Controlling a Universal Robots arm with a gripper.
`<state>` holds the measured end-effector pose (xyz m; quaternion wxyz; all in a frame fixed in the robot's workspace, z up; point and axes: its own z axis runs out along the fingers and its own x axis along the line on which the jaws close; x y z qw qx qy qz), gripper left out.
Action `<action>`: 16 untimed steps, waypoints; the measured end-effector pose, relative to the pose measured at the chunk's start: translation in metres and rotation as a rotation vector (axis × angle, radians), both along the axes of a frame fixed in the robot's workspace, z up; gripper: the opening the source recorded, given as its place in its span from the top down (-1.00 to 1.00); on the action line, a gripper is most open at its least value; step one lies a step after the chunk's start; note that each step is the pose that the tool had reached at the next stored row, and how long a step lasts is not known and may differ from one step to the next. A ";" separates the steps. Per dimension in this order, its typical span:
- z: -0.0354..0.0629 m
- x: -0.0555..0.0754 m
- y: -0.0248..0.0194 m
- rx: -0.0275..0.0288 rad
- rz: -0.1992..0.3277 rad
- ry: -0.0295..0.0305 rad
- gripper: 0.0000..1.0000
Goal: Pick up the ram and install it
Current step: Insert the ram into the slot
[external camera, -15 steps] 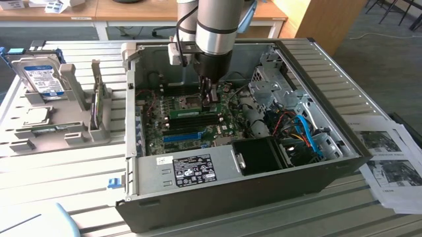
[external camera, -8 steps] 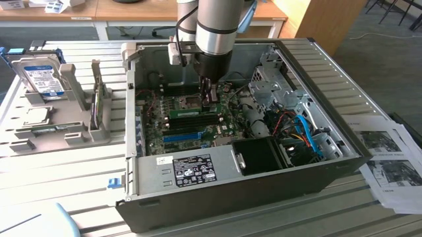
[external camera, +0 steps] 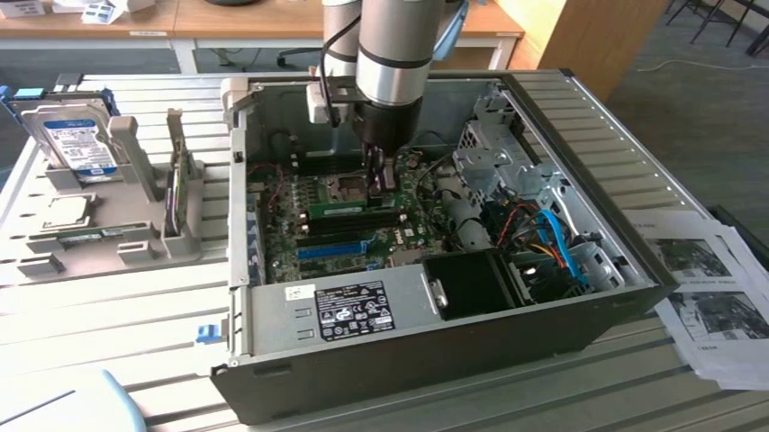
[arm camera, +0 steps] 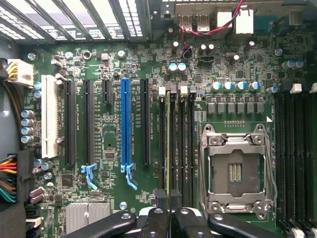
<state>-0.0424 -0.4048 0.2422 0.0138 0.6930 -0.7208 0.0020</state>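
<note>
Jaws stand narrow, pinched on 1 end of the ram (arm camera: 168,144). I see that ram standing on edge among the black slots (arm camera: 190,144) of the motherboard (arm camera: 106,148), between the blue slot (arm camera: 126,124) and the processor socket (arm camera: 237,171), inside the open computer case (external camera: 397,360) on the bench (external camera: 144,297).

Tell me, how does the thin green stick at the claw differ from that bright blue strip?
The ram is a thin green board standing on edge among the black slots; the blue slot is a wider, empty plastic strip. The claw is closed on the ram's end; nothing touches the blue slot. Both run parallel on the motherboard, similar in length.
</note>
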 end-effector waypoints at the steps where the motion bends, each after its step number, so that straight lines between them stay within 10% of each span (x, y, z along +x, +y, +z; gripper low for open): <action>1: -0.0012 0.000 0.0000 0.0000 0.000 -0.0002 0.78; 16: -0.0043 0.000 -0.0020 -0.0001 -0.001 -0.0004 0.78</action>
